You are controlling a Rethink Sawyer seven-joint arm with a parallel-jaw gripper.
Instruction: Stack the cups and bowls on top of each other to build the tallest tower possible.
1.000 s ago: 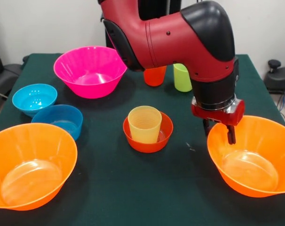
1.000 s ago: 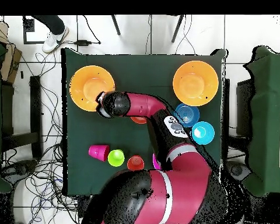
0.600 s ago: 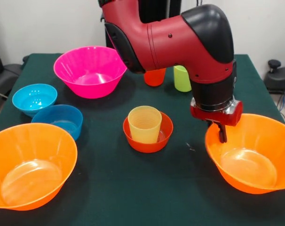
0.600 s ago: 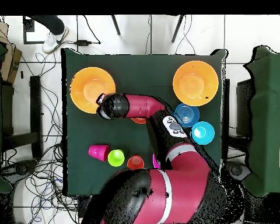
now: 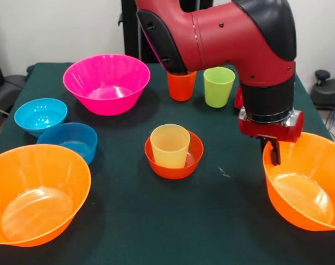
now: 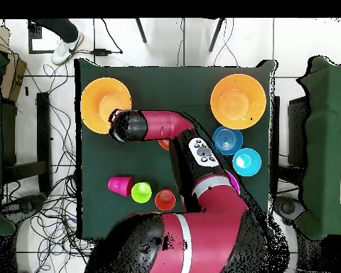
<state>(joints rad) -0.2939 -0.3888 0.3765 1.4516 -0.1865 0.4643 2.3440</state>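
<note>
Taking the small red-orange bowl [image 5: 173,160] near the middle of the green bench [image 5: 156,221] as the landmark, and going from left to right in the front view: well to its left and nearer the camera sits a large orange bowl [image 5: 37,201], upright and empty. Left of the landmark and a little farther back are the two small blue bowls, the light blue bowl [image 5: 40,116] at the bench's left side and the darker blue bowl [image 5: 68,142] touching or just beside it, close to the large orange bowl's rim. Behind the landmark and to its left stands the large magenta bowl [image 5: 106,83], upright.

Inside the red-orange bowl itself stands the ribbed pale yellow cup [image 5: 169,146], mouth up and tilted slightly toward the camera.

Behind the landmark, a little to its right, the orange cup [image 5: 181,85] stands upright, partly hidden by the red arm [image 5: 223,38]. Just right of it is the lime green cup [image 5: 218,86], also upright. A sliver of the red-pink cup [image 5: 239,98] shows behind the arm's wrist; in the overhead view it lies beside the green one.

To the landmark's right, the end effector [image 5: 273,152] hangs from the arm and is clamped on the far-left rim of the second large orange bowl [image 5: 308,185], whose right part runs out of the picture.
</note>
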